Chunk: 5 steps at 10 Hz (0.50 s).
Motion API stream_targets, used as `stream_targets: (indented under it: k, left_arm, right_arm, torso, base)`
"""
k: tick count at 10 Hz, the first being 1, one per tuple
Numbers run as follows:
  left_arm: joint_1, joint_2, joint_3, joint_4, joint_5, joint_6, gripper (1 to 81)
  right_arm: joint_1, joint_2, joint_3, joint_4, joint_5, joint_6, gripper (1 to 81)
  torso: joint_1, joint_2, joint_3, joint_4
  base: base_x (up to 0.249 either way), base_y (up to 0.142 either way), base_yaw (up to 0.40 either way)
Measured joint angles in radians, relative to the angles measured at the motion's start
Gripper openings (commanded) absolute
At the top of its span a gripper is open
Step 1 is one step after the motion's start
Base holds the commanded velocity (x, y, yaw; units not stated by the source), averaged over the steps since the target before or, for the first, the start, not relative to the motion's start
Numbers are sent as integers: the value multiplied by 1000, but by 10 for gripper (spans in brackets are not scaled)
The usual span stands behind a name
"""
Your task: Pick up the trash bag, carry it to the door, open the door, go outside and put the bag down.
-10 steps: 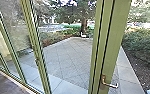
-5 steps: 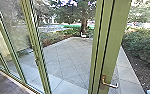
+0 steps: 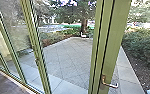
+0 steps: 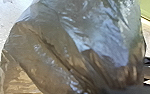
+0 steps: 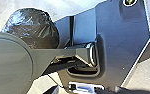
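Black bag (image 4: 66, 50) close, L wrist cam

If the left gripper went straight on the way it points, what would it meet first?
Most likely the trash bag, which looms large in the left wrist view; how close it is remains unclear.

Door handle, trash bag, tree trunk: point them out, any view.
Door handle (image 3: 110, 85): head view, on the lever.
Trash bag (image 4: 51, 50): left wrist view, on the creased side of the plastic.
Tree trunk (image 3: 84, 25): head view, on the bark above the low white object.
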Motion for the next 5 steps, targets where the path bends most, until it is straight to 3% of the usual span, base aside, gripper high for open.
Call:
stream_targets:
  k: [5]
  left_arm:
    - [0, 13, -1, 1, 0, 0, 10]
  right_arm:
    - [0, -235, 313, 1, 28, 0, 811]
  torso:
    - [0, 0, 0, 0]
  base:
    - [0, 0, 0]
